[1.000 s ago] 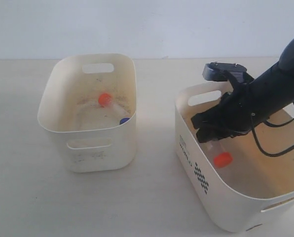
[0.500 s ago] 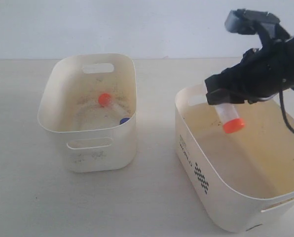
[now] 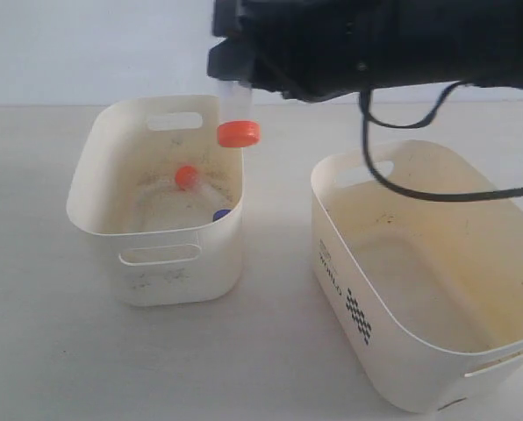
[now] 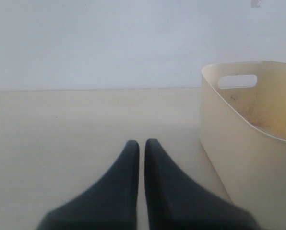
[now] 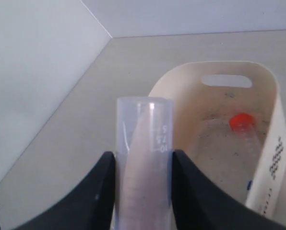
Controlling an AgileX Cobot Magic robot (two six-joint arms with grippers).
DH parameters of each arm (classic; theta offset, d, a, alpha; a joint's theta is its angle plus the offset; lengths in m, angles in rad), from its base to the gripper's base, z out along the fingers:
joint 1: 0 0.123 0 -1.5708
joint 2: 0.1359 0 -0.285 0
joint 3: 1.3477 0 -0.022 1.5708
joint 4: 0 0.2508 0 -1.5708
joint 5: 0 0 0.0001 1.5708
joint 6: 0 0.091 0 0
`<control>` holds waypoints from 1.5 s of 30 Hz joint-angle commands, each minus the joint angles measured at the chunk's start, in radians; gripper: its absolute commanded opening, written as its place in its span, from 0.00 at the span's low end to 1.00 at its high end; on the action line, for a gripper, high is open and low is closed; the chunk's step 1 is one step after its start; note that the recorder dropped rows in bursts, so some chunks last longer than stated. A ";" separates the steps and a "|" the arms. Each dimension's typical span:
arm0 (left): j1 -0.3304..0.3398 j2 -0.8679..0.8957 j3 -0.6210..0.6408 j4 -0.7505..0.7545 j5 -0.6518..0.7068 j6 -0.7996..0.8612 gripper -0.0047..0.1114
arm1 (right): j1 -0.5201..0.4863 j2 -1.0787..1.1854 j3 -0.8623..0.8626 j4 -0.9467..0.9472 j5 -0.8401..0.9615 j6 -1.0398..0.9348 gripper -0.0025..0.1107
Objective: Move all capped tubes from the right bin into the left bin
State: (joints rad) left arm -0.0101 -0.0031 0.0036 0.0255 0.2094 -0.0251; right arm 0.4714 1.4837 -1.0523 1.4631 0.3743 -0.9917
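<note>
My right gripper [image 3: 236, 81] has reached across and is shut on a clear capped tube [image 3: 236, 103], which hangs orange cap [image 3: 239, 133] down over the back right rim of the left bin [image 3: 88, 197]. In the right wrist view the tube [image 5: 144, 143] is clamped between both fingers of the right gripper [image 5: 144, 160], with the left bin [image 5: 177, 80] below. Inside that bin lie an orange-capped tube [image 3: 187, 176] and a blue-capped one [image 3: 220, 215]. The right bin [image 3: 339, 263] holds no visible tubes. My left gripper [image 4: 141, 142] is shut and empty beside the left bin [image 4: 239, 143].
The right arm's dark body [image 3: 393, 39] and its cable [image 3: 419, 189] stretch across above the right bin's back rim. The beige tabletop [image 3: 270, 351] lies between and before the bins. A pale wall [image 3: 95, 44] stands behind.
The right gripper has lifted the orange-capped tube out of the right bin and carried it up and left, to above the left bin. The tubes in the left bin have not moved.
</note>
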 commanded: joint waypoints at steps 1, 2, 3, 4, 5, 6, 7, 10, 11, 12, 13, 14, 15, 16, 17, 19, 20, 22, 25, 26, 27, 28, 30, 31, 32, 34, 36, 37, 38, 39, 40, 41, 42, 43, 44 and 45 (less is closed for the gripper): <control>0.000 0.003 -0.004 -0.006 -0.007 -0.012 0.08 | 0.073 0.143 -0.116 0.024 -0.061 -0.027 0.02; 0.000 0.003 -0.004 -0.006 -0.007 -0.012 0.08 | 0.079 0.168 -0.137 0.024 -0.074 -0.027 0.02; 0.000 0.003 -0.004 -0.006 -0.007 -0.012 0.08 | 0.085 0.196 -0.152 0.024 -0.081 -0.027 0.02; 0.000 0.003 -0.004 -0.006 -0.007 -0.012 0.08 | 0.087 0.220 -0.163 0.024 -0.083 -0.027 0.02; 0.000 0.003 -0.004 -0.006 -0.007 -0.012 0.08 | 0.087 0.241 -0.169 0.024 -0.083 -0.027 0.02; 0.000 0.003 -0.004 -0.006 -0.007 -0.012 0.08 | 0.087 0.261 -0.178 0.024 -0.083 -0.027 0.03; 0.000 0.003 -0.004 -0.006 -0.007 -0.012 0.08 | 0.087 0.276 -0.181 0.024 -0.083 -0.027 0.06; 0.000 0.003 -0.004 -0.006 -0.007 -0.012 0.08 | 0.087 0.305 -0.186 0.024 -0.079 -0.027 0.24; 0.000 0.003 -0.004 -0.006 -0.007 -0.012 0.08 | 0.087 0.305 -0.186 0.026 -0.079 -0.027 0.34; 0.000 0.003 -0.004 -0.006 -0.007 -0.012 0.08 | 0.087 0.305 -0.186 0.026 -0.079 -0.030 0.44; 0.000 0.003 -0.004 -0.006 -0.007 -0.012 0.08 | 0.087 0.305 -0.186 0.026 -0.077 -0.031 0.55; 0.000 0.003 -0.004 -0.006 -0.007 -0.012 0.08 | 0.087 0.305 -0.188 0.026 -0.077 -0.031 0.62; 0.000 0.003 -0.004 -0.006 -0.007 -0.012 0.08 | 0.087 0.305 -0.193 0.026 -0.071 -0.031 0.66; 0.000 0.003 -0.004 -0.006 -0.007 -0.012 0.08 | 0.087 0.305 -0.193 0.026 -0.061 -0.031 0.67; 0.000 0.003 -0.004 -0.006 -0.007 -0.012 0.08 | 0.087 0.302 -0.194 0.026 -0.059 -0.019 0.66; 0.000 0.003 -0.004 -0.006 -0.007 -0.012 0.08 | 0.087 0.294 -0.194 0.026 -0.059 0.003 0.61; 0.000 0.003 -0.004 -0.006 -0.007 -0.012 0.08 | 0.087 0.290 -0.194 0.020 -0.057 0.018 0.56; 0.000 0.003 -0.004 -0.006 -0.007 -0.012 0.08 | 0.087 0.268 -0.194 0.016 -0.044 0.034 0.44; 0.000 0.003 -0.004 -0.006 -0.007 -0.012 0.08 | 0.085 0.220 -0.194 -0.015 0.011 0.036 0.24; 0.000 0.003 -0.004 -0.006 -0.007 -0.012 0.08 | 0.085 0.199 -0.193 -0.055 0.034 0.041 0.16; 0.000 0.003 -0.004 -0.006 -0.007 -0.012 0.08 | 0.085 0.178 -0.193 -0.094 0.056 0.051 0.10; 0.000 0.003 -0.004 -0.006 -0.007 -0.012 0.08 | 0.085 0.156 -0.193 -0.155 0.081 0.072 0.02; 0.000 0.003 -0.004 -0.006 -0.007 -0.012 0.08 | 0.085 0.114 -0.193 -0.309 0.108 0.189 0.02; 0.000 0.003 -0.004 -0.006 -0.007 -0.012 0.08 | 0.085 0.091 -0.193 -0.406 0.118 0.282 0.02; 0.000 0.003 -0.004 -0.006 -0.007 -0.012 0.08 | 0.085 0.069 -0.193 -0.509 0.129 0.378 0.02; 0.000 0.003 -0.004 -0.006 -0.007 -0.012 0.08 | 0.085 0.031 -0.193 -0.712 0.164 0.559 0.02; 0.000 0.003 -0.004 -0.006 -0.007 -0.012 0.08 | 0.085 -0.008 -0.191 -0.865 0.203 0.685 0.02; 0.000 0.003 -0.004 -0.006 -0.007 -0.012 0.08 | 0.085 -0.029 -0.184 -0.931 0.218 0.732 0.02; 0.000 0.003 -0.004 -0.006 -0.007 -0.012 0.08 | 0.085 -0.051 -0.171 -0.983 0.220 0.766 0.02; 0.000 0.003 -0.004 -0.006 -0.007 -0.012 0.08 | 0.085 -0.076 -0.153 -1.018 0.218 0.786 0.02; 0.000 0.003 -0.004 -0.006 -0.007 -0.012 0.08 | 0.085 -0.096 -0.136 -1.038 0.215 0.793 0.02; 0.000 0.003 -0.004 -0.006 -0.007 -0.012 0.08 | 0.085 -0.121 -0.115 -1.057 0.213 0.802 0.02; 0.000 0.003 -0.004 -0.006 -0.007 -0.012 0.08 | 0.085 -0.144 -0.094 -1.064 0.213 0.802 0.02; 0.000 0.003 -0.004 -0.006 -0.007 -0.012 0.08 | 0.085 -0.163 -0.076 -1.068 0.209 0.802 0.02; 0.000 0.003 -0.004 -0.006 -0.007 -0.012 0.08 | 0.085 -0.185 -0.050 -1.074 0.207 0.800 0.02; 0.000 0.003 -0.004 -0.006 -0.007 -0.012 0.08 | 0.085 -0.205 -0.029 -1.082 0.202 0.800 0.02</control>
State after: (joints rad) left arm -0.0101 -0.0031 0.0036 0.0255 0.2094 -0.0251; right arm 0.5575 1.3319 -1.1326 0.4218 0.5800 -0.2026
